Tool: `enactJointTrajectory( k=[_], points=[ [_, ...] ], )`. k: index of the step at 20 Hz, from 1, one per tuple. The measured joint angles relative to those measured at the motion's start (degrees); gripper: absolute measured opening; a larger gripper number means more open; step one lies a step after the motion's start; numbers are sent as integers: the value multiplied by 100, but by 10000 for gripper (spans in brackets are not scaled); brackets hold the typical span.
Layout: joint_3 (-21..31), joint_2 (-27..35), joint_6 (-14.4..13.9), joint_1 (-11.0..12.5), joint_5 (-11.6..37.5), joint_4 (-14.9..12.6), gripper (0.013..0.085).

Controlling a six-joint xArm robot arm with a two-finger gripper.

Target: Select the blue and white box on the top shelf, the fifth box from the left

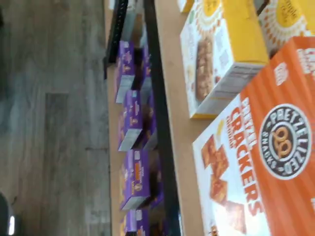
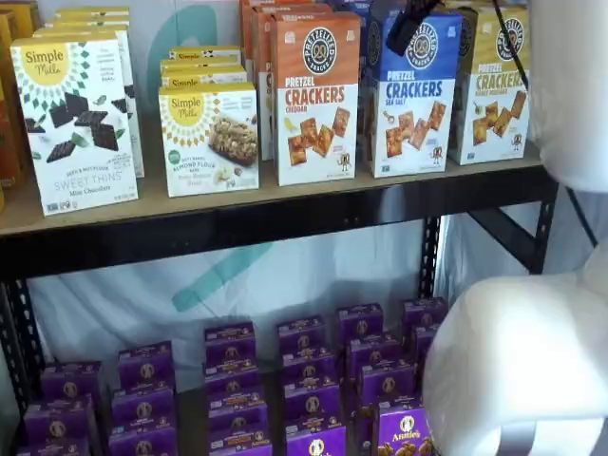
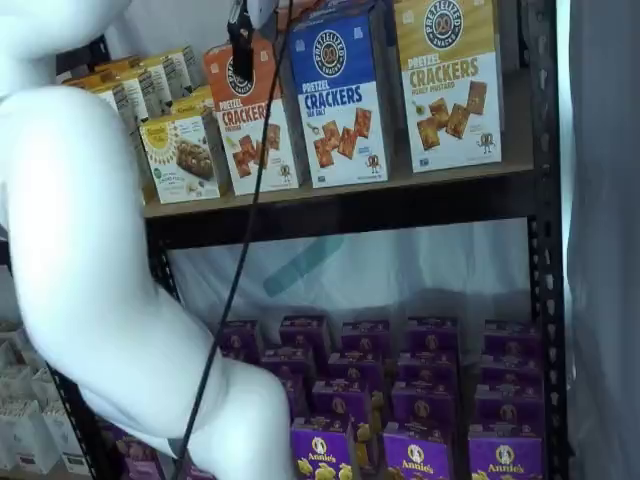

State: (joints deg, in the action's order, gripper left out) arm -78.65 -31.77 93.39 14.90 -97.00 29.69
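Note:
The blue and white box (image 2: pixel 413 95) (image 3: pixel 340 100) stands upright on the top shelf (image 2: pixel 285 223) (image 3: pixel 350 205), between an orange-topped pretzel cracker box (image 2: pixel 316 95) and a yellow-topped one (image 2: pixel 489 85). My gripper (image 2: pixel 410 27) (image 3: pixel 240 45) hangs from the upper edge in both shelf views as a black finger with a cable beside it. It is in front of the box row, near the tops of the blue and orange boxes. It holds no box and its jaws stand wide. The wrist view shows the orange box (image 1: pixel 266 162), not the blue one.
Simple Mills boxes (image 2: pixel 209 138) (image 1: pixel 221 54) fill the left of the top shelf. Several purple Annie's boxes (image 2: pixel 313 380) (image 3: pixel 420 400) (image 1: pixel 133 123) sit on the lower shelf. My white arm (image 3: pixel 90 260) (image 2: pixel 522 361) bulks large before the shelves. A black upright (image 3: pixel 545 250) stands at the right.

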Motion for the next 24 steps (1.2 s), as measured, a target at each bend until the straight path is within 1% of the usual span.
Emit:
enactJointTrajectory(
  k=[5,12,14,16,21,24],
  points=[
    [-57,56,-3,110,145,242,850],
    [-228,223,48,237,352,408,850],
    [-288,292,74,262,421,418,850],
    [-427,431,116,272,442,358,850],
    [-830,841,195,295,301,236,850],
    [-982,1024,229,311,286,227,850]
  ],
)
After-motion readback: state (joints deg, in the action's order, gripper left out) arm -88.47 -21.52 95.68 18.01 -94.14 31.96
